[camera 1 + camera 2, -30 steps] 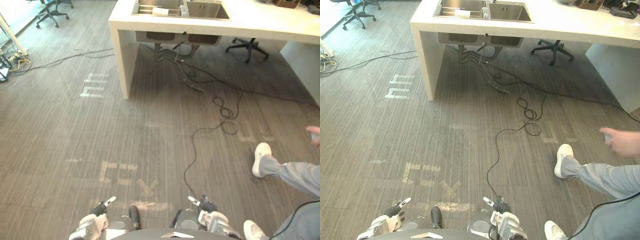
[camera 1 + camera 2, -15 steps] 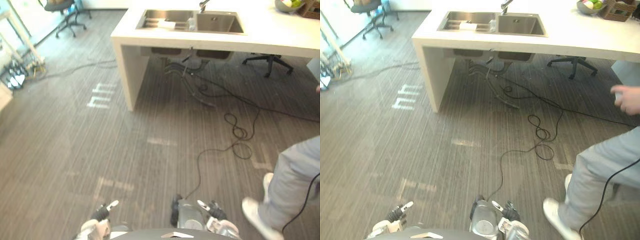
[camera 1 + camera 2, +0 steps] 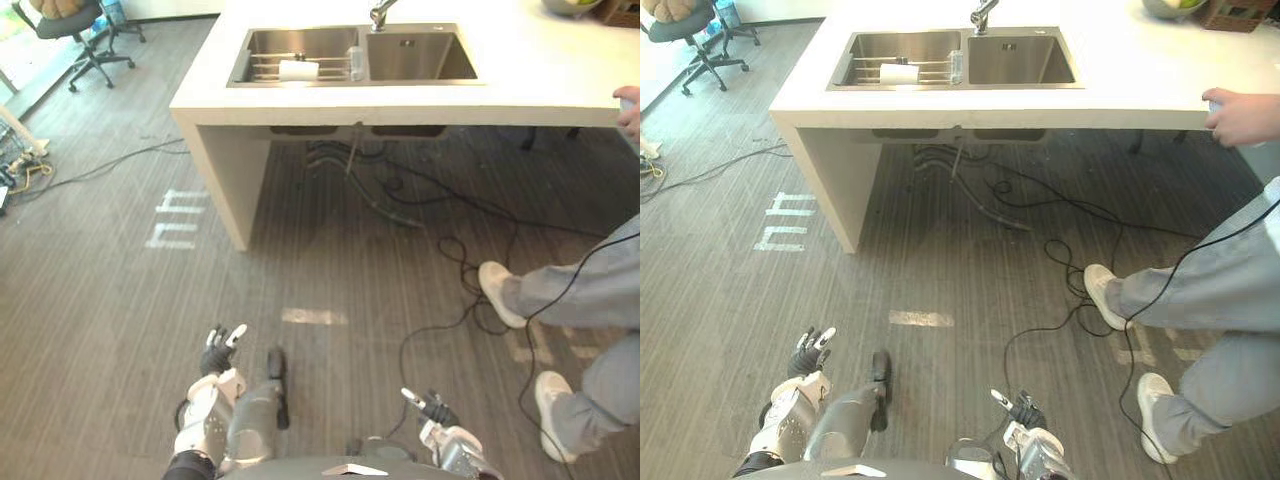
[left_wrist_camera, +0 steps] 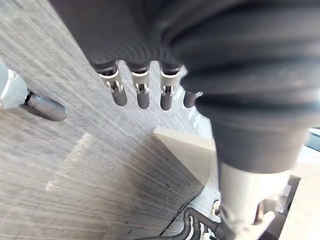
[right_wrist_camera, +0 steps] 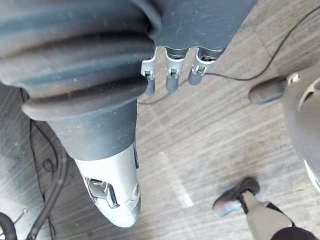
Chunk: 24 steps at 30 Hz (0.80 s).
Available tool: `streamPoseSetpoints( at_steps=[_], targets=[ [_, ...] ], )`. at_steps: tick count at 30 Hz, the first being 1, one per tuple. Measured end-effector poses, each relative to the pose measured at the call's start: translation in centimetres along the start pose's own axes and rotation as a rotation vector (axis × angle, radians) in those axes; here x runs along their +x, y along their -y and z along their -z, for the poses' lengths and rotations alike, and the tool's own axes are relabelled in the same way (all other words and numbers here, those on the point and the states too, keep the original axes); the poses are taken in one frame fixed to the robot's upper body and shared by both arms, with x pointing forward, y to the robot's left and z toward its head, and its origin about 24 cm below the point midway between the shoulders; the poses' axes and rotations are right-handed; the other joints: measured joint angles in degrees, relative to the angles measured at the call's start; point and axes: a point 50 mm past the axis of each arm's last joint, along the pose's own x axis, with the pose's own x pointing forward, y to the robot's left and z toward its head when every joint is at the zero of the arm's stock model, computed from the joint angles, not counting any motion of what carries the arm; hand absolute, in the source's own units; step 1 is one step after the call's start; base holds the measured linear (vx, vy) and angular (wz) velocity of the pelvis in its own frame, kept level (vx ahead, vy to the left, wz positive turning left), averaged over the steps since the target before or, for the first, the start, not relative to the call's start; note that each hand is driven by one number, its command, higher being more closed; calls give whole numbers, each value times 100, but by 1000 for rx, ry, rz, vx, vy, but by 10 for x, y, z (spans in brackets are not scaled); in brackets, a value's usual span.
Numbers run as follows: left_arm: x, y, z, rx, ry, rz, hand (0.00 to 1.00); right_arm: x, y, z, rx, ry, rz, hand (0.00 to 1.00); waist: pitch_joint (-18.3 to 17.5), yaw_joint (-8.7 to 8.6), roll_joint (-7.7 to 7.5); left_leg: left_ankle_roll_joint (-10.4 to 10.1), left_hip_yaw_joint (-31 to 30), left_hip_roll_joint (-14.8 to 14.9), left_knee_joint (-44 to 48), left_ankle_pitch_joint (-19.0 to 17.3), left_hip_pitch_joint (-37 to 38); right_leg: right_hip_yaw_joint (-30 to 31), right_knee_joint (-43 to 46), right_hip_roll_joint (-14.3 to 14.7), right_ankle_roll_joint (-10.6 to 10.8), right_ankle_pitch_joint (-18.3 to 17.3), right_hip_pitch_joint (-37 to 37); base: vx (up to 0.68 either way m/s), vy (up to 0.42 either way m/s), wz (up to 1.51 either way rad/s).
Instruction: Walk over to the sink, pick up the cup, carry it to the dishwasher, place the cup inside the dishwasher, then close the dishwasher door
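The steel double sink (image 3: pixel 410 58) is set in a white counter (image 3: pixel 205 90) ahead of me. A white cylinder (image 3: pixel 298 70), possibly the cup lying on its side, rests on a rack in the left basin. The greyish end of the rack sits by the divider between the basins. My left hand (image 3: pixel 218 352) hangs low over the floor with straight fingers (image 4: pixel 142 92) and holds nothing. My right hand (image 3: pixel 432 410) is also low, its fingers (image 5: pixel 170 75) relaxed and empty. Both hands are far from the sink.
A person stands at the right, white shoes (image 3: pixel 497 292) on the floor and a hand (image 3: pixel 1243 115) at the counter edge. Black cables (image 3: pixel 455 250) snake over the floor under and before the counter. An office chair (image 3: pixel 75 30) stands far left. Tape marks (image 3: pixel 175 220) lie left of the counter.
The whole view has shifted: the sink and counter are closer and more central. The person has stepped and set a hand by the counter. My left hand has come up and forward.
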Motion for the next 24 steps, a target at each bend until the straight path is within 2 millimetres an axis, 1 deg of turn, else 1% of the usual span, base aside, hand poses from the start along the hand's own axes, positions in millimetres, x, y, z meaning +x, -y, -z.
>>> streamPoseSetpoints(
  at_steps=[1, 2, 3, 4, 5, 6, 7, 8, 9, 10, 11, 12, 13, 14, 15, 16, 17, 18, 19, 20, 21, 22, 23, 24],
  targets=[
    [0, -5, -2, 18, 0, -9, 0, -1, -3, 7, 11, -24, -11, 0, -8, 33, -156, 75, 149, -70, 208, 215, 13, 60, 74, -152, -1, -205, 98, 289, 202, -7],
    [0, -7, -3, 24, 2, -12, 0, -1, -5, 8, 11, -30, -23, 0, -17, 79, -247, 79, 201, -142, 290, 215, -18, 112, 71, -235, -12, -277, 100, 409, 261, -7],
    [1, -13, -7, 36, 7, -23, 0, 0, -12, 7, 7, -30, -47, 0, -7, 148, -384, 111, 285, -247, 507, 195, -133, 240, 36, -345, -78, -426, 95, 323, 195, 5],
    [2, -18, -10, 33, 6, -41, 0, 1, -16, 6, 0, -30, -62, 0, -17, 159, -513, 197, 413, -313, 825, 140, -301, 414, 17, -427, -95, -572, 110, 393, 228, 14],
    [1, -21, -8, 27, -3, -56, 0, 1, -17, 6, 1, -35, -66, 0, -40, 160, -588, 273, 492, -355, 999, 92, -364, 487, 17, -480, -70, -618, 134, 356, 159, 22],
    [-2, -26, -3, 34, -27, -77, 0, 1, -18, 9, 6, -51, -67, 0, -120, 199, -747, 507, 617, -487, 1249, -57, -429, 488, 29, -662, -109, -713, 200, 310, 97, 3],
    [-4, -29, 4, 55, -55, -87, 0, 0, -16, 12, 19, -66, -61, 0, -192, 267, -817, 731, 655, -621, 1354, -193, -424, 526, 334, -778, -68, -632, 116, 410, 113, -4],
    [-6, -30, 7, 57, -69, -92, 0, 0, -16, 11, 28, -65, -62, 0, -240, 278, -814, 822, 658, -660, 1340, -197, -413, 532, 621, -847, 34, -565, -28, 417, 141, -13],
    [-8, -30, 12, 67, -86, -97, 0, 0, -18, 12, 51, -68, -67, 0, -337, 290, -836, 881, 711, -749, 1196, -225, -322, 544, 1419, -986, 252, -453, -429, 491, 205, -9],
    [-8, -31, 17, 87, -104, -100, 0, 0, -22, 16, 56, -76, -73, 0, -378, 296, -876, 949, 777, -854, 936, -266, -98, 581, 2462, -1179, 748, -178, -897, 397, 193, -14],
    [-8, -33, 18, 94, -114, -106, 0, 0, -25, 17, 60, -80, -78, 0, -385, 292, -910, 977, 828, -910, 800, -281, 54, 631, 3019, -1286, 953, 58, -1174, 376, 174, -19],
    [-10, -36, 24, 112, -144, -124, 0, -1, -30, 23, 68, -94, -87, 0, -397, 264, -950, 1037, 860, -1016, 556, -322, 384, 598, 4164, -1524, 1138, 451, -1664, 291, 125, -21],
    [-11, -38, 26, 116, -158, -136, 0, -1, -31, 25, 71, -94, -83, 0, -396, 257, -952, 1052, 858, -1067, 429, -338, 570, 526, 4692, -1637, 1047, 452, -1870, 419, 162, -20],
    [-13, -42, 31, 119, -176, -154, 0, 0, -28, 20, 63, -74, -64, 0, -397, 193, -938, 1053, 848, -1148, 153, -362, 983, 186, 5305, -1870, 657, 297, -2151, 341, 125, -18],
    [-15, -43, 33, 118, -187, -169, 0, 0, -23, 17, 51, -68, -52, 0, -425, 152, -879, 1040, 828, -1160, -93, -380, 1339, -226, 5344, -2027, 410, 107, -2400, 408, 122, -12],
    [-15, -45, 33, 119, -189, -174, 0, 0, -21, 15, 47, -59, -47, 0, -424, 145, -846, 1021, 803, -1150, -170, -387, 1471, -392, 5185, -2062, 370, -23, -2500, 325, 35, 11],
    [-14, -45, 34, 125, -200, -177, 0, 0, -20, 13, 44, -48, -42, 0, -385, 76, -759, 998, 669, -1066, -160, -405, 1600, -638, 4486, -2013, 418, -255, -2669, 396, -31, 39],
    [-11, -47, 34, 135, -207, -185, 0, 0, -21, 13, 46, -36, -38, 0, -391, 21, -749, 976, 533, -928, -128, -442, 1662, -615, 3519, -1786, 453, -256, -2844, 259, -58, 56],
    [-11, -51, 33, 145, -207, -194, 0, 0, -22, 14, 49, -32, -40, 0, -376, -14, -719, 941, 451, -858, -100, -463, 1674, -522, 2984, -1643, 480, -160, -2886, 308, -139, 83],
    [-11, -58, 32, 163, -202, -210, 0, -2, -23, 20, 58, -39, -39, 0, -374, -60, -762, 829, 212, -792, -35, -533, 1713, -333, 2076, -1447, 437, 288, -2905, 216, -138, 99],
    [-12, -61, 32, 165, -197, -220, 0, -4, -23, 29, 71, -64, -33, 0, -373, -39, -892, 745, 6, -814, -50, -584, 1829, -307, 1657, -1457, 403, 1020, -2824, 415, -331, 126],
    [-13, -73, 24, 180, -164, -252, 0, -9, -24, 47, 111, -125, -24, 0, -435, 73, -1213, 601, -280, -970, -48, -720, 2011, -358, 1379, -1506, 293, 1799, -2740, 310, -297, 78],
    [-16, -76, 27, 174, -165, -269, 0, -9, -24, 50, 116, -140, -20, 0, -477, 143, -1186, 534, -321, -885, -26, -766, 2022, -339, 1317, -1438, 334, 1669, -2619, 321, -314, 50],
    [-18, -76, 30, 160, -167, -280, 0, -8, -23, 48, 140, -141, -19, 0, -508, 141, -1092, 467, -409, -747, 42, -836, 1965, -416, 1050, -1314, 324, 1598, -2448, 122, -120, 8]
  ],
)
